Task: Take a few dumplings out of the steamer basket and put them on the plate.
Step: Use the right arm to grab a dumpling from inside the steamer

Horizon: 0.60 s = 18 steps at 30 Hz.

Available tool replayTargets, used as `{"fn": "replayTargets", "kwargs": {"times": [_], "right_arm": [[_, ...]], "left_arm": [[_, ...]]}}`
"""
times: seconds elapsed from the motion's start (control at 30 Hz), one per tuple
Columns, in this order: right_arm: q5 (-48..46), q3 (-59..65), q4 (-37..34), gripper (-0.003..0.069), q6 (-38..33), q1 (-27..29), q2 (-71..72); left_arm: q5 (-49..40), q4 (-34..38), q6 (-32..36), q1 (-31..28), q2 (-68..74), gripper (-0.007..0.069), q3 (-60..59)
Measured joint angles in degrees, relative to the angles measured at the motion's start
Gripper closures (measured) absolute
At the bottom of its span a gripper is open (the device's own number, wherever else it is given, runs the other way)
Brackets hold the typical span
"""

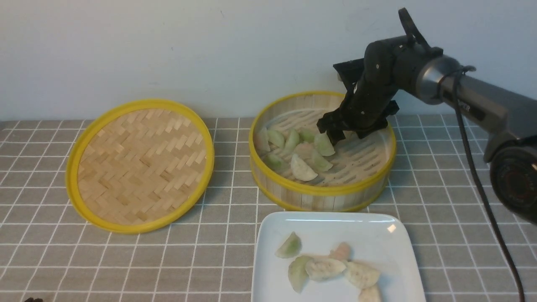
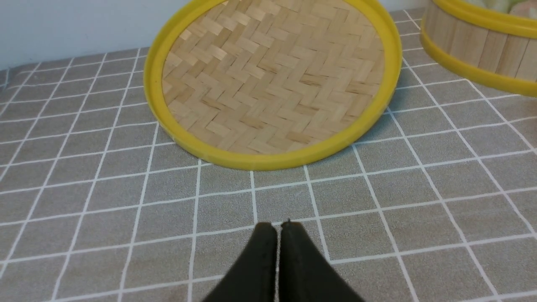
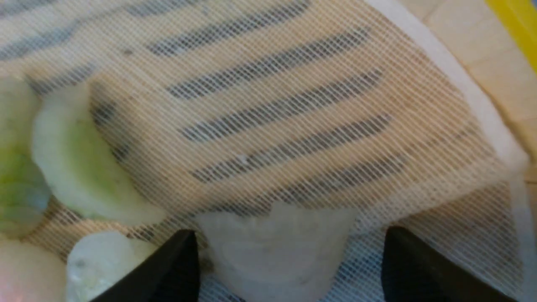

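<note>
Think of each round or square thing as a clock, with 12 pointing away from the robot.

The right hand (image 3: pixel 289 248) is inside the steamer basket (image 1: pixel 330 189), over on the 1 o'clock side. Its two fingers are spread wide. A pale dumpling (image 3: pixel 277 256) sits in the space between them, with a gap before one finger, so it is not being pinched.

The left hand (image 2: pixel 279 228) has its fingers pressed together, with nothing in them. It is low over the desk (image 1: pixel 176 264), at about 8 o'clock from the basket.

More dumplings (image 1: pixel 302 167) lie bunched up in the basket, from the middle out to 9 o'clock. Some are green, one is pinkish and some are whitish. They lie on a thin net cloth (image 3: pixel 268 100) over the slats.

The white plate (image 1: pixel 268 251) is just beside the basket, at its 6 o'clock. Six dumplings (image 1: pixel 325 268) can be seen on it: two green, one pink and three creamy white. Some of them touch.

The woven lid (image 1: pixel 142 165) with the yellow edge lies on the desk at 9 o'clock from the basket, apart from it.
</note>
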<state>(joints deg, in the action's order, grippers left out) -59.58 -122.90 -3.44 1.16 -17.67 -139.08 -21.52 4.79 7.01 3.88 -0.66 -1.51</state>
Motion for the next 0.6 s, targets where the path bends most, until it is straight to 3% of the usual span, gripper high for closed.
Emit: {"fn": "replayTargets", "kwargs": {"times": [0.13, 0.23, 0.27, 0.6], "right_arm": [[1.14, -0.17, -0.96, 0.0169, -0.39, 0.0, -0.31], [1.41, -0.17, -0.99, 0.0291, -0.39, 0.06, -0.31], [1.33, -0.24, -0.99, 0.0302, -0.39, 0.11, -0.31], [-10.8, -8.18, -1.44, 0.0299, -0.39, 0.05, 2.39]], "left_arm": [[0.0, 0.0, 0.0, 0.0, 0.0, 0.0629, 0.0], [0.0, 0.0, 0.0, 0.0, 0.0, 0.0629, 0.0], [0.0, 0.0, 0.0, 0.0, 0.0, 0.0629, 0.0], [0.0, 0.0, 0.0, 0.0, 0.0, 0.0629, 0.0]]}}
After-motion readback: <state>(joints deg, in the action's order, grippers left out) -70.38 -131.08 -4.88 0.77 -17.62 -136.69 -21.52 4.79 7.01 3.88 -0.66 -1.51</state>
